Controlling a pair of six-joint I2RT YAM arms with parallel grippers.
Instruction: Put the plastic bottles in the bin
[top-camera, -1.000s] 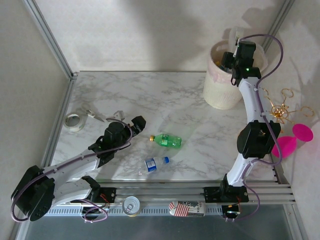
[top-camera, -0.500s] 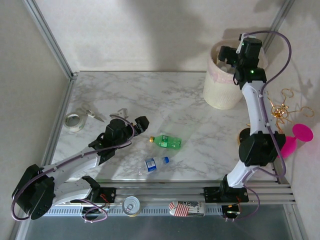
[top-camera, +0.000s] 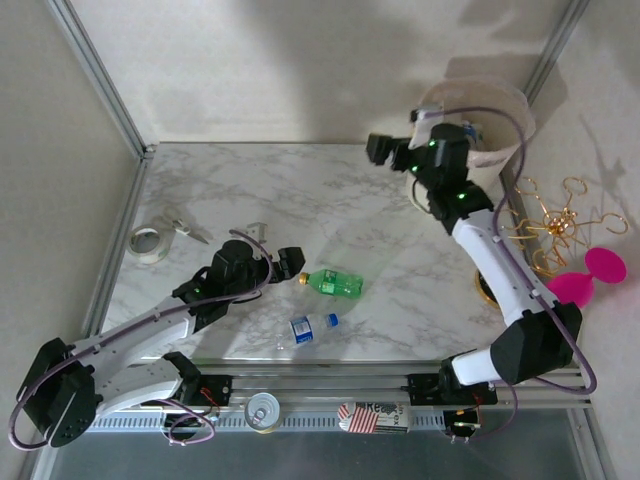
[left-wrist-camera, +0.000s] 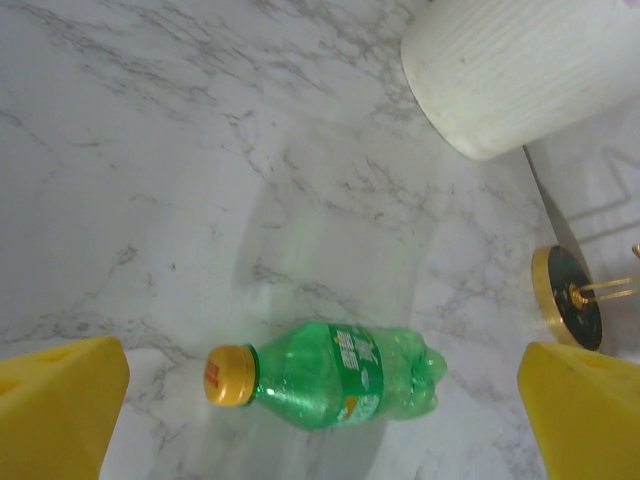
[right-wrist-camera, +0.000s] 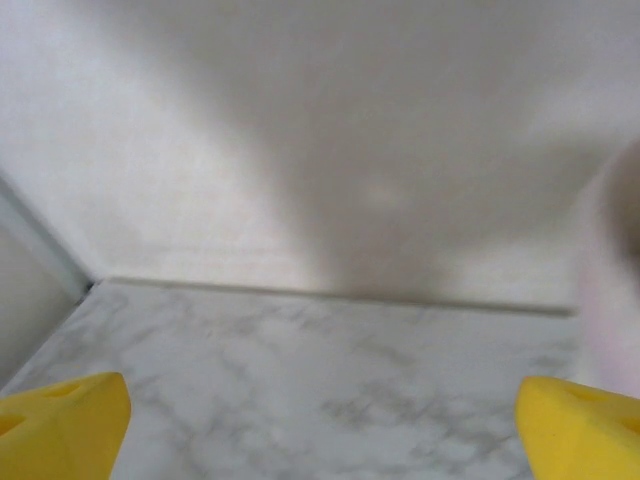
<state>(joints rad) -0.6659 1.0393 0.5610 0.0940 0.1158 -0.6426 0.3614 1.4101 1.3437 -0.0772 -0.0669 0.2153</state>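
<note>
The right gripper (top-camera: 379, 150) has swung off the top of the bin (top-camera: 503, 98) and now hangs left of it, above the far part of the table (top-camera: 300, 190). The left gripper (top-camera: 293, 261) has edged closer to the green bottle (top-camera: 334, 283).

The right gripper's jaws stand wide with nothing between them. Its wrist camera looks past both yellow fingers (right-wrist-camera: 62, 424) at bare marble running up to the back wall (right-wrist-camera: 300, 150).

The left gripper is also spread wide. In its wrist view, the green bottle (left-wrist-camera: 340, 374) lies on its side ahead of the fingers (left-wrist-camera: 584, 412) and between them, touching neither, with its yellow cap (left-wrist-camera: 228, 376) pointing left.

A clear bottle (top-camera: 312, 326) with a blue label lies just nearer, close to the table's front edge. Open marble surrounds both bottles, and the stretch from them to the bin is bare.

The bin stands in the far right corner, close to both walls. A gold wire stand (top-camera: 556, 216) and a pink goblet (top-camera: 590, 279) sit along the right edge. A roll of tape (top-camera: 147, 243) lies by the left edge.
</note>
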